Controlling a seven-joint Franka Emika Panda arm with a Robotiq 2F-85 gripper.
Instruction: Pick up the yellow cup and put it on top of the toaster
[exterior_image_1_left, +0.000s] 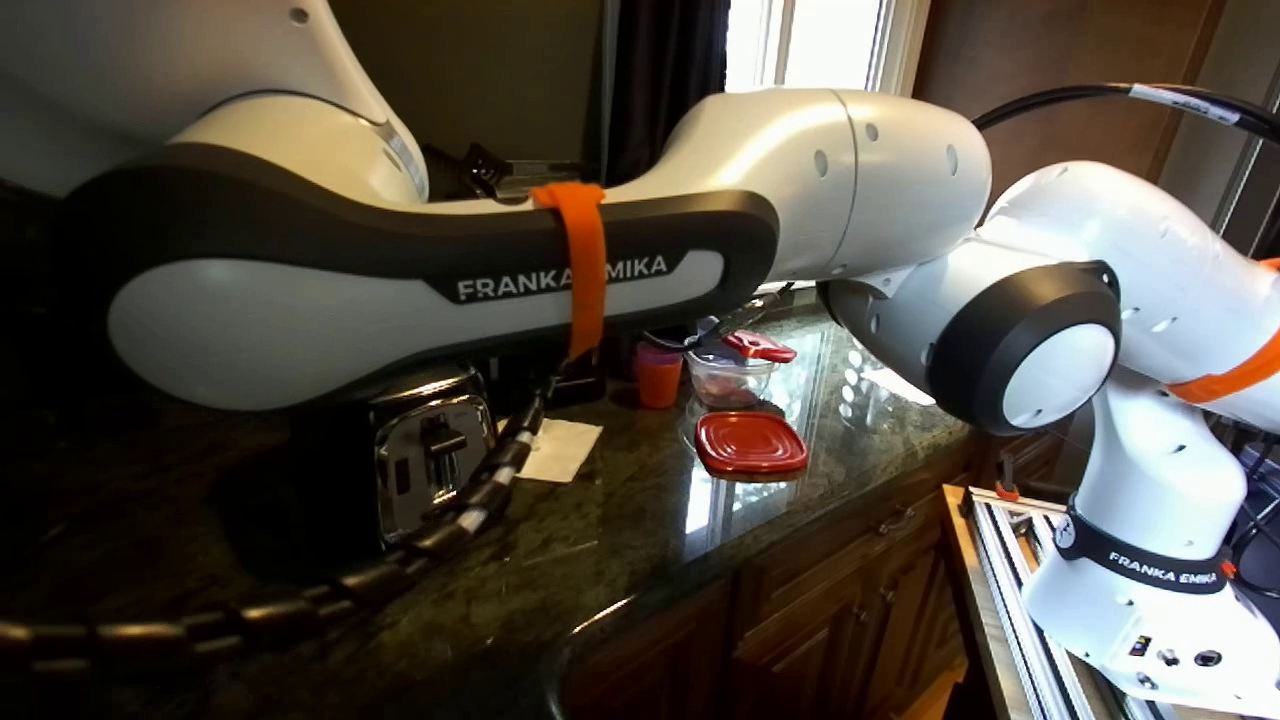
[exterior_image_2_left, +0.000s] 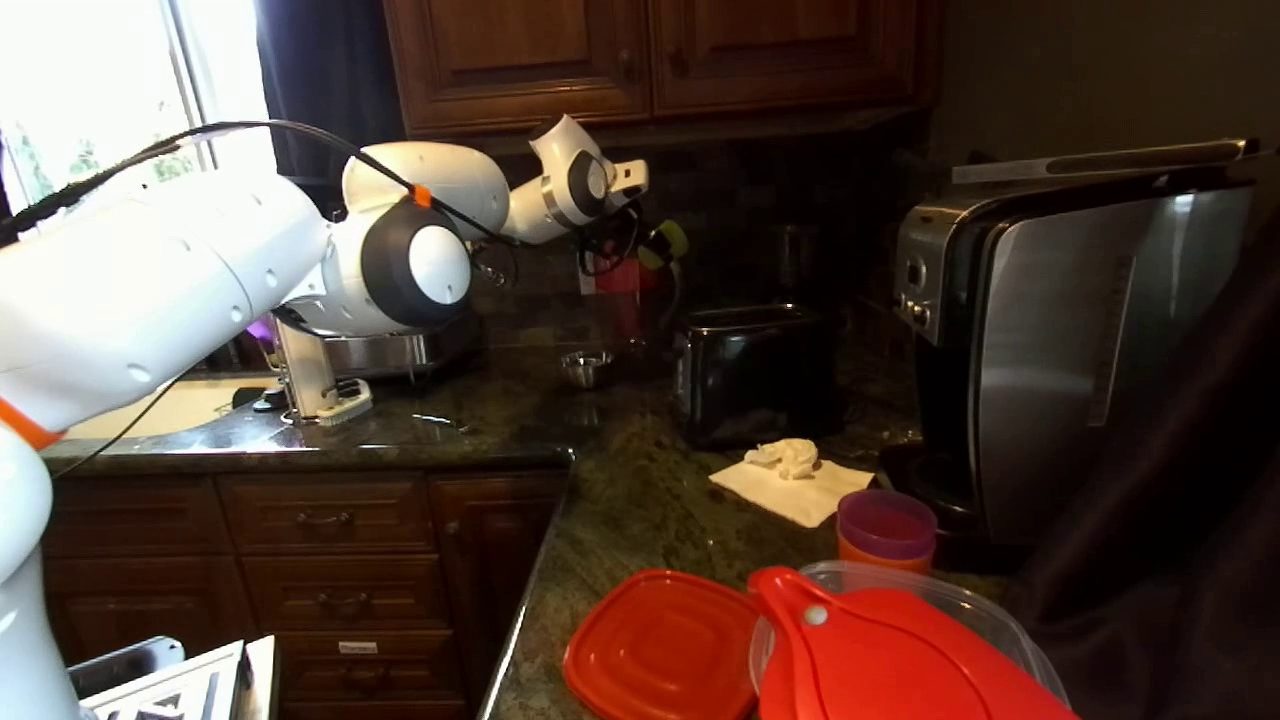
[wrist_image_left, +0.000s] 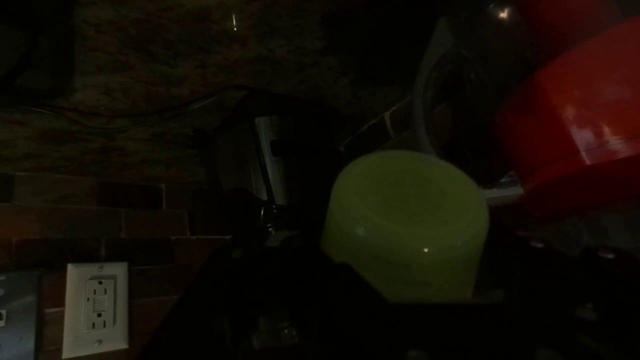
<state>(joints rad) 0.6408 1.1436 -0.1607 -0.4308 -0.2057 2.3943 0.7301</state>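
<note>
Yellow-green, the cup (wrist_image_left: 405, 225) is clamped in the tool (exterior_image_2_left: 658, 246), well clear of the worktop (exterior_image_2_left: 640, 510) and higher than the toaster (exterior_image_2_left: 760, 370) but apart from it, so picking looks done while positioning, lowering and letting go seemingly remain.

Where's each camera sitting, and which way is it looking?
In an exterior view: camera near the toaster, looking along the counter past the arm toward its base.
In an exterior view: seemingly from the counter's opposite end, facing the toaster; the arm and gripper show.
Wrist view: behind the gripper's dark outline, looking past it at the yellow cup and an outlet.
Both exterior views share the toaster, arm and a flat red lid.
</note>
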